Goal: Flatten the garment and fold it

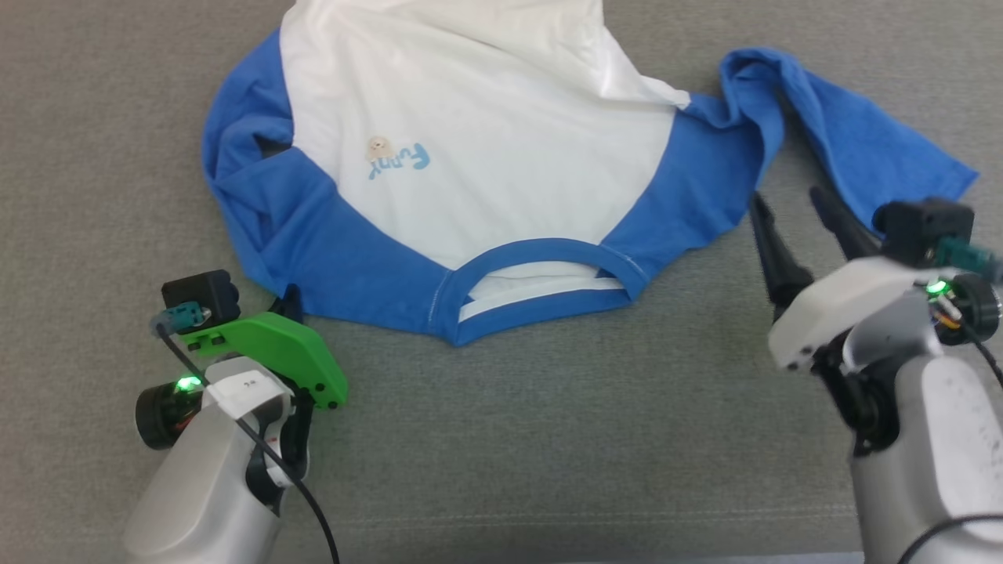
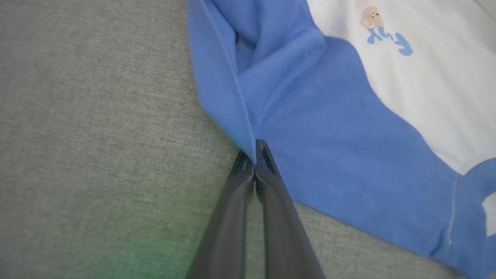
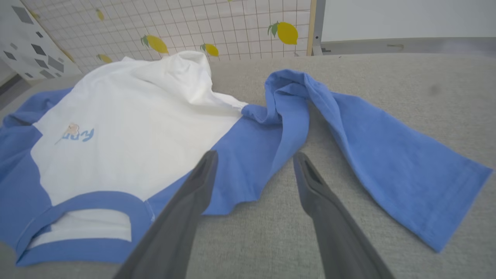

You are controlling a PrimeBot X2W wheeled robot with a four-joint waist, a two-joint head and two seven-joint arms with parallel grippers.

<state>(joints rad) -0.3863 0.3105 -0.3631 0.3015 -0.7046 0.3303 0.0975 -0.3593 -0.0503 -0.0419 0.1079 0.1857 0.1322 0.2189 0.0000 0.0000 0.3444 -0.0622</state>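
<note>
Blue-sleeved white garment (image 1: pixel 486 157) spread across upper centre, collar nearest; left gripper (image 2: pixel 254 157) clenched on its lower-left fold; right gripper (image 1: pixel 787 200) released, just beside trailing sleeve (image 1: pixel 854 141) at upper right.

One garment (image 1: pixel 470 157), one left gripper (image 2: pixel 255 155) and one right gripper (image 3: pixel 255 157), two fingers (image 3: pixel 193 201) each.

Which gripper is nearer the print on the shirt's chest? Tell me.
Left. The left gripper pinches the shirt's blue edge on the print's side; the right gripper stands open beyond the opposite shoulder.
</note>
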